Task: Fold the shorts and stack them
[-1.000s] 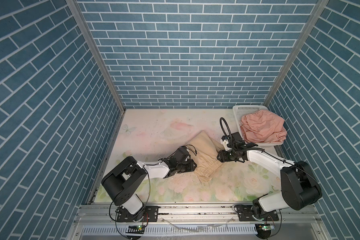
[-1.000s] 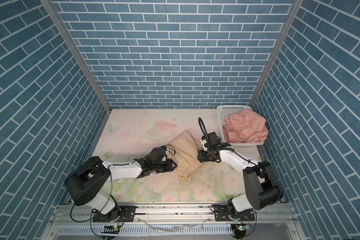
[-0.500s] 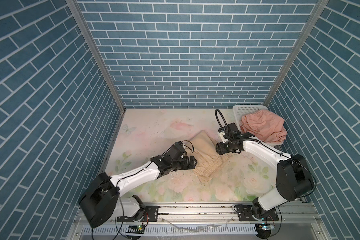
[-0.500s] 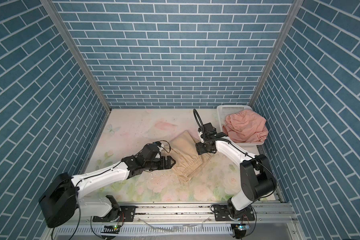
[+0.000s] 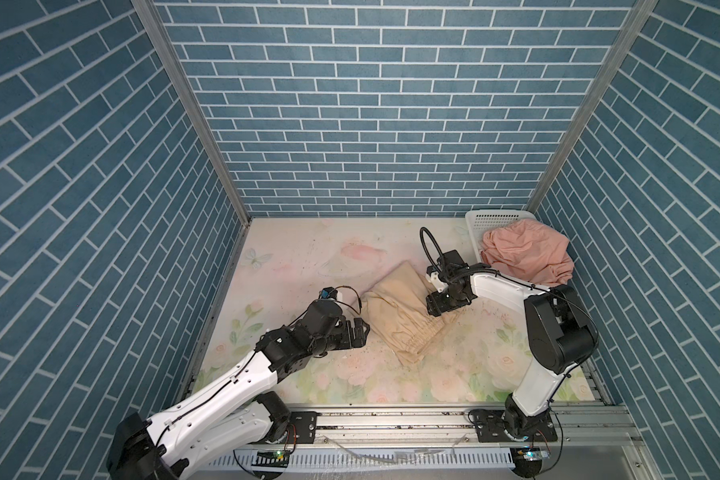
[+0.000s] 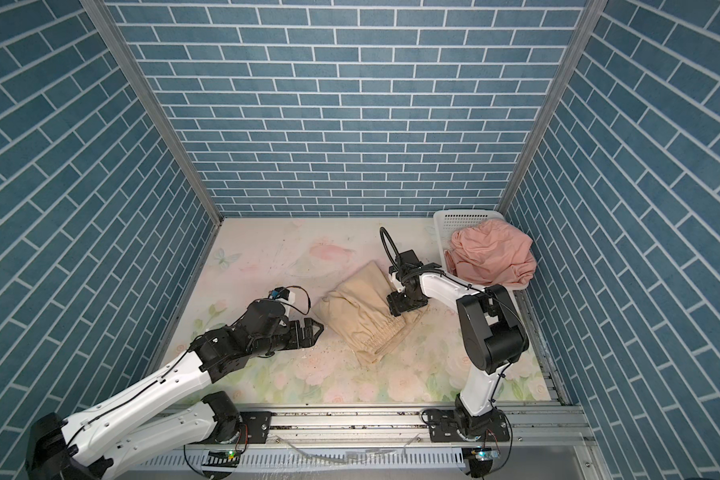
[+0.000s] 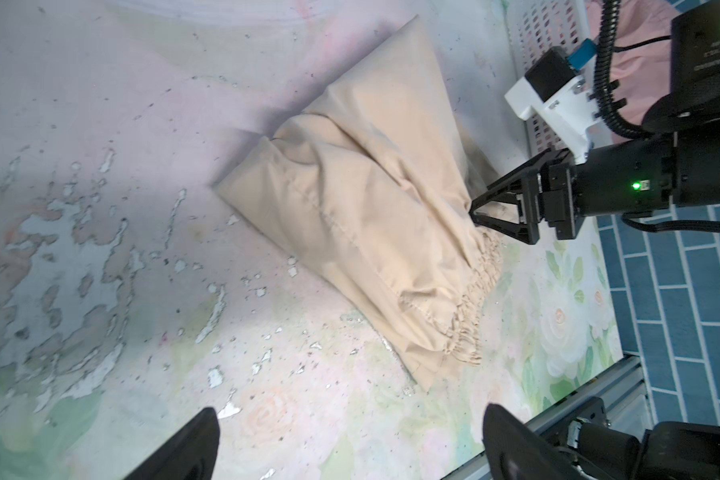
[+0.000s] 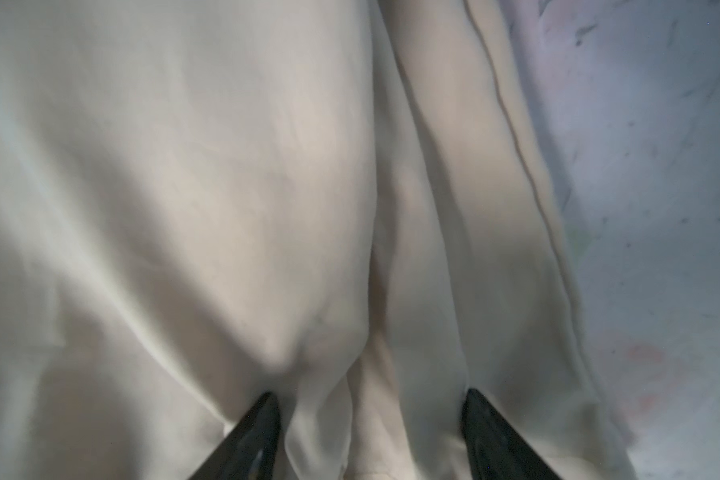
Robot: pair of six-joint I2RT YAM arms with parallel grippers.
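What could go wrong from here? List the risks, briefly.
The right claw presses on the tan shorts with cloth bunched between its fingers; lifting off may drag the fold open.
The pink shorts hang crumpled over the basket rim; pulling them out could snag or tip it.
The left claw, open, sits close to the fold's edge and could nudge it.

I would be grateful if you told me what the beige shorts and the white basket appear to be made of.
Beige shorts: thin woven cloth, perhaps cotton or a blend, with a matte finish. It shows soft creases, a stitched seam and a gathered waistband.
Basket: seemingly rigid moulded plastic, white and smooth. Its wall holds a regular grid of perforations.
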